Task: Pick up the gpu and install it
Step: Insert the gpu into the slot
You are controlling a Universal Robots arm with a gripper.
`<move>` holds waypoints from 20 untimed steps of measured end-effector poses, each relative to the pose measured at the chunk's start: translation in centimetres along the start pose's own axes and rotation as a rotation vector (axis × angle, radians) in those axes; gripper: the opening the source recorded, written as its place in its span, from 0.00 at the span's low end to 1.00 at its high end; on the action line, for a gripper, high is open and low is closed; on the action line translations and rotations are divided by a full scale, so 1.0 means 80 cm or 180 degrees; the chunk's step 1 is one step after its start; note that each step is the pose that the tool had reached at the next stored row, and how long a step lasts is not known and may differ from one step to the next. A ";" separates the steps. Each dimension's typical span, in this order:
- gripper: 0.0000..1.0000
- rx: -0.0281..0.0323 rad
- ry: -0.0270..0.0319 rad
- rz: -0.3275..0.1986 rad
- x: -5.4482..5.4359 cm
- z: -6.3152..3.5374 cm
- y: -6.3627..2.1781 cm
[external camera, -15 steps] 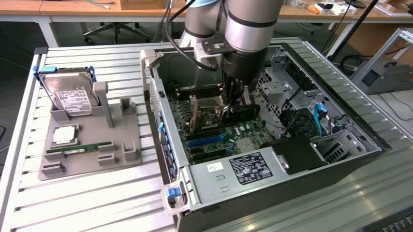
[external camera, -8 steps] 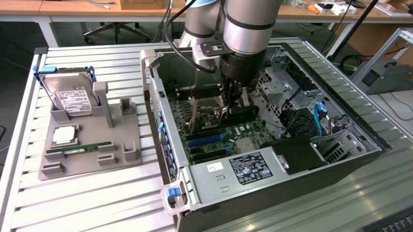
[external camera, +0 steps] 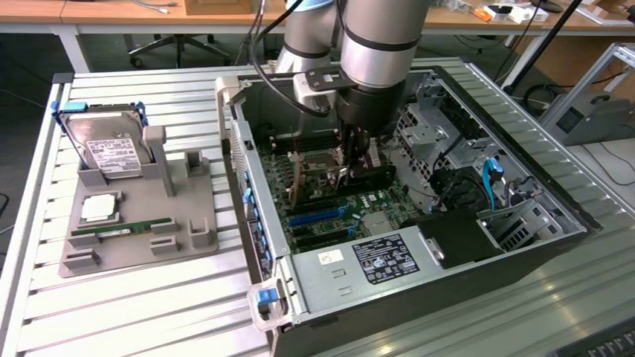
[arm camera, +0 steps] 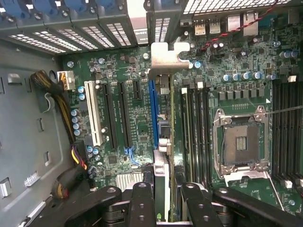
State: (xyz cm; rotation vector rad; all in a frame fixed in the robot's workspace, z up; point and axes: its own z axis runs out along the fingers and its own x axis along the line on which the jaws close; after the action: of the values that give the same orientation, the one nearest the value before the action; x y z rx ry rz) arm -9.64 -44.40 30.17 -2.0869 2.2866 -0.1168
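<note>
1. Slatted aluminium table (external camera: 149, 297) fills the workspace, with wooden desks and a chair base along the far side of the exterior view.
2. An open computer case (external camera: 555, 245) lies on its side on the table, toward the exterior view's right, its motherboard (external camera: 328, 208) facing up.
3. On the exterior view's left sits a grey fixture tray (external camera: 139, 216). It holds a silver hard drive (external camera: 109, 152) with a white label at its far end, a square processor (external camera: 100, 208) nearer, and a slim green memory stick (external camera: 124, 229) nearer still.
4. The robot arm (external camera: 377, 44) reaches down into the case from above, over the middle of the motherboard.
5. The gripper (arm camera: 166, 198) is clenched on the gpu (arm camera: 163, 142), its black fingers (arm camera: 142, 203) pressing both faces of the card's upper edge.
6. The gpu stands on edge, seen edge-on in the wrist view, green board and cooler running from the gripper toward the case's rear wall.
7. Its silver end bracket (arm camera: 168, 52) sits over the board, short of the rear slot openings, beside the perforated slot covers (arm camera: 109, 30).
8. The card is just beside the blue expansion slot (arm camera: 152, 111); I cannot tell whether it is seated in a slot.
9. An empty processor socket (arm camera: 239, 144) lies beyond the card, with memory slots (arm camera: 286, 127) further on.
10. A power supply (external camera: 367, 264) with a black label sits at the near end of the case.
</note>
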 end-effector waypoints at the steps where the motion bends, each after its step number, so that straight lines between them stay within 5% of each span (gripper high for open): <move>1: 0.27 0.0000 0.0000 0.0000 0.000 0.000 0.002; 20: 0.27 0.0001 0.0000 0.0000 0.019 0.006 0.027</move>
State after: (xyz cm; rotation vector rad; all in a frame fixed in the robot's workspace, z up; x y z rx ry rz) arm -11.88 -45.76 29.54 -2.0868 2.2866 -0.1170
